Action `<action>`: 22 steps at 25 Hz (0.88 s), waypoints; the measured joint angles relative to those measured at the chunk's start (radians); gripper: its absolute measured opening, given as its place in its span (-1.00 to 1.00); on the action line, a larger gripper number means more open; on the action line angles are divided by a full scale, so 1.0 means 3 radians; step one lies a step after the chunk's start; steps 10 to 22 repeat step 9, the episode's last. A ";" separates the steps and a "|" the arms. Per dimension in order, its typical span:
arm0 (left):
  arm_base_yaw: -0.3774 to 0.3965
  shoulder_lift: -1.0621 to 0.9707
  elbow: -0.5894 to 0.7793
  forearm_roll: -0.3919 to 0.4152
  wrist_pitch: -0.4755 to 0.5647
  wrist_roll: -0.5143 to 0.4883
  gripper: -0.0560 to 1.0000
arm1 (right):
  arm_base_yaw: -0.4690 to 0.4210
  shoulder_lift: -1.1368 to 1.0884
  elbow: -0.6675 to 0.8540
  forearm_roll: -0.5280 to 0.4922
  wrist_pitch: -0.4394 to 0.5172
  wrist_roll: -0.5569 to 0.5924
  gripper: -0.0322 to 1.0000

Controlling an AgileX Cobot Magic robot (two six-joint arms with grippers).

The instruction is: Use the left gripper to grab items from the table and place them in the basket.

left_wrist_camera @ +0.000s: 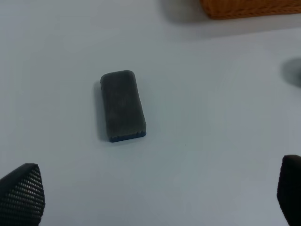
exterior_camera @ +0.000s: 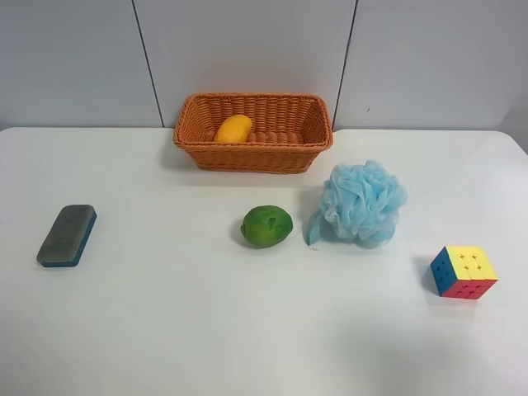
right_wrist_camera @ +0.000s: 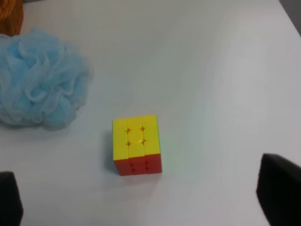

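Left pincer [left_wrist_camera: 153, 195] agape (basket [exterior_camera: 252, 155]: mango [exterior_camera: 233, 129]).

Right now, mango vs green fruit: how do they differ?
Place: the mango lies inside the basket; the green fruit sits on the bare table, in front of the basket.
Colour: the mango is yellow-orange; the green fruit is green with a small yellowish patch.
Shape: the mango is elongated; the green fruit is rounder.
Shared: both are smooth-skinned, and no gripper touches either.
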 joint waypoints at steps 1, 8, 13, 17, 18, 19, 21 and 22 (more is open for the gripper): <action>0.0000 0.0000 0.0000 0.0000 0.0000 0.0001 0.99 | 0.0000 0.0000 0.0000 0.0000 0.0000 0.0000 0.98; 0.0000 0.0000 0.0000 0.0000 0.0008 0.0004 0.99 | 0.0000 0.0000 0.0000 0.0000 0.0000 0.0000 0.98; 0.0000 0.0000 0.0000 0.0000 0.0008 0.0004 0.99 | 0.0000 0.0000 0.0000 0.0000 0.0000 0.0000 0.98; 0.0000 0.0000 0.0000 0.0000 0.0008 0.0004 0.99 | 0.0000 0.0000 0.0000 0.0000 0.0000 0.0000 0.98; 0.0000 0.0000 0.0000 0.0000 0.0008 0.0004 0.99 | 0.0000 0.0000 0.0000 0.0000 0.0000 0.0000 0.98; 0.0000 0.0000 0.0000 0.0000 0.0008 0.0004 0.99 | 0.0000 0.0000 0.0000 0.0000 0.0000 0.0000 0.98; 0.0000 0.0000 0.0000 0.0000 0.0008 0.0004 0.99 | 0.0000 0.0000 0.0000 0.0000 0.0000 0.0000 0.98; 0.0000 0.0000 0.0000 0.0000 0.0008 0.0004 0.99 | 0.0000 0.0000 0.0000 0.0000 0.0000 0.0000 0.98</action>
